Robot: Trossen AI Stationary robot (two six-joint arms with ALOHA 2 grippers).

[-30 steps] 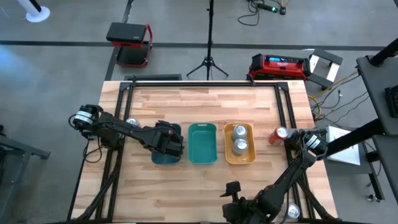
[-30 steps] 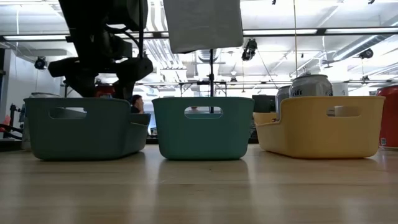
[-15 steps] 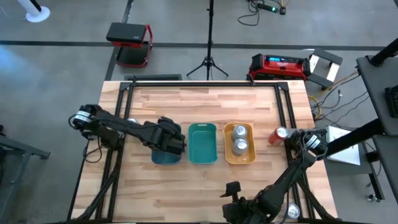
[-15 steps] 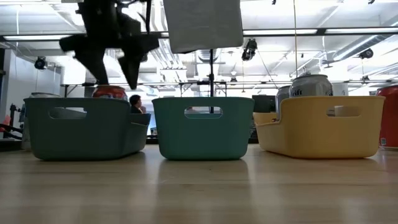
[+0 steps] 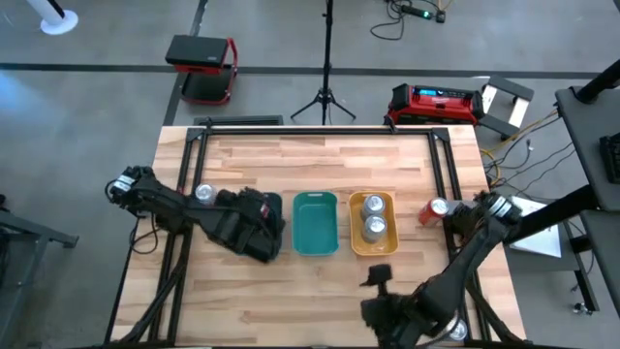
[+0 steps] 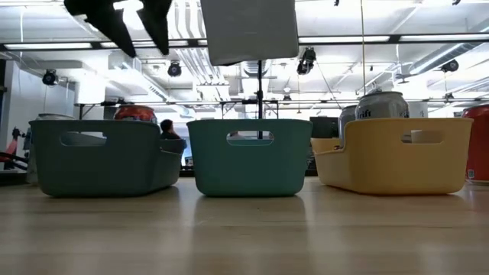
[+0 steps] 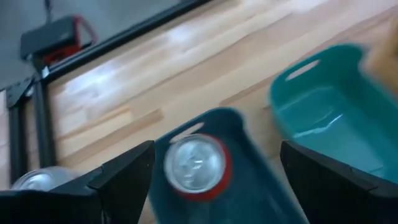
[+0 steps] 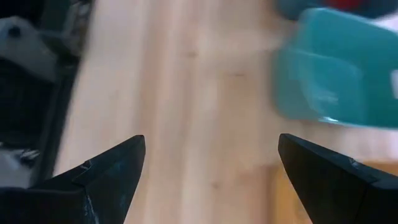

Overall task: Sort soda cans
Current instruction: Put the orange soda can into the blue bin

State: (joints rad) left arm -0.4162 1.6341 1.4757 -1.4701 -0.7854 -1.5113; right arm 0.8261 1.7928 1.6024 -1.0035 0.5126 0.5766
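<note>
One red can [image 7: 197, 166], label hidden

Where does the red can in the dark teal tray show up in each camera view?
High view: hidden under the left arm over the dark teal tray.
Low view: red can peeks above that tray's rim, at left.
Left wrist view: silver top with red edge, between the open left tool's fingers.
Right wrist view: unclear.
Shared landmark: the lighter teal tray.

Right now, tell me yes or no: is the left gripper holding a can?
No. The left gripper is open and empty above a red can that stands in the dark teal tray.
</note>
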